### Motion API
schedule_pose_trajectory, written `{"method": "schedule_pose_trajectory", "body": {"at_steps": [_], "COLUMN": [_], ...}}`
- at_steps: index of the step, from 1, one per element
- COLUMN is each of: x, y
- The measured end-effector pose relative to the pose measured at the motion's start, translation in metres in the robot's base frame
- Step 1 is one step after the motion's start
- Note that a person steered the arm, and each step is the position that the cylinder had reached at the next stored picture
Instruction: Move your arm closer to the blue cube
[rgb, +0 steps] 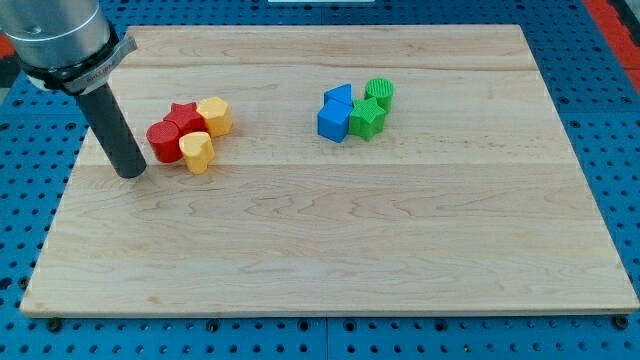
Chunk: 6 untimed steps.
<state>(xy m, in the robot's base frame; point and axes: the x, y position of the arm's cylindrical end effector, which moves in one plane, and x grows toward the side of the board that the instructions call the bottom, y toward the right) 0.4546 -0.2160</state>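
Blue cube (333, 122) sits right of the board's centre, touching a blue triangular block (339, 96) and a green star. The tip (131, 172) rests well apart at the view's left, just beside a red block (162, 139); it has no fingers. The arm's upper part is cut off.

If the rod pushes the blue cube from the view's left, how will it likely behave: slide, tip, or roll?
The blue cube looks squat and flat-faced, so it would probably slide, not roll or tip. It touches a green block and another blue block, so those would likely shift too. My tip stands far off at the view's left.
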Motion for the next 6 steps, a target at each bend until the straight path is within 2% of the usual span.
{"method": "schedule_pose_trajectory", "body": {"at_steps": [2,3,4,6], "x": [0.01,0.033,0.051,-0.007], "y": [0.018,0.064,0.134,0.173]}}
